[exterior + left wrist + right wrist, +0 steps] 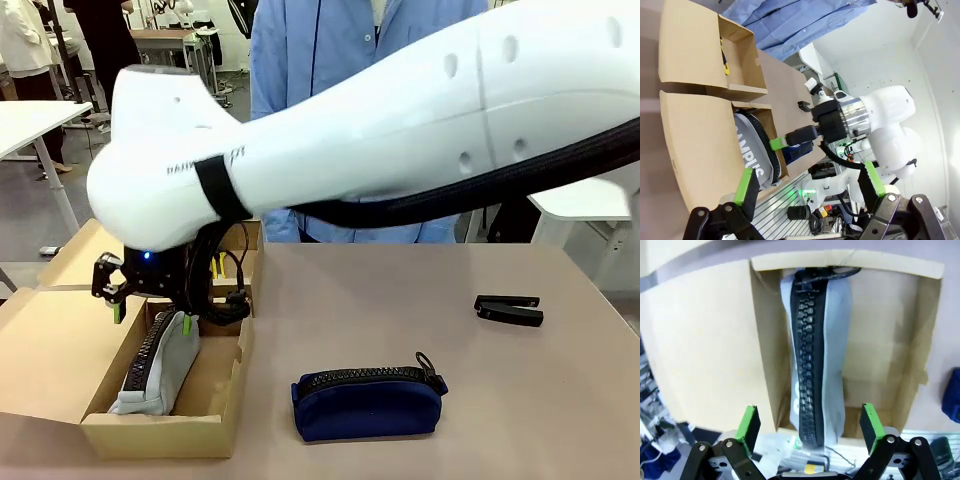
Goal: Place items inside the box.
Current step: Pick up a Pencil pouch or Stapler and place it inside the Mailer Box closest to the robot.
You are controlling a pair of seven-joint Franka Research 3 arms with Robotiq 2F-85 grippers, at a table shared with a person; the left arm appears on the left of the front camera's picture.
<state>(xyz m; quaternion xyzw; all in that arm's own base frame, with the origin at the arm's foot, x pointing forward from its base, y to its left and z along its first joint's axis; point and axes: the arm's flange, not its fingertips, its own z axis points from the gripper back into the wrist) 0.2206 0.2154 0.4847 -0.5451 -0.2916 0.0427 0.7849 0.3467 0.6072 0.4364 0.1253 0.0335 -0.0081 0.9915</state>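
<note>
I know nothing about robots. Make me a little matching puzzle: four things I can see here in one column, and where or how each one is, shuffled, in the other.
Things:
1. grey pouch
2. navy pouch
3. black stapler
4. right pincer

Places or states:
A. on the table, towards the robot's right
B. open, above the box
C. on edge inside the box, zip up
D. on the table beside the box, near the robot's edge

Pairs: 1-C, 2-D, 3-A, 4-B.

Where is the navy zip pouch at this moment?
In the front view, the navy zip pouch lies on the table, just right of the cardboard box, with the black stapler farther right.
</note>
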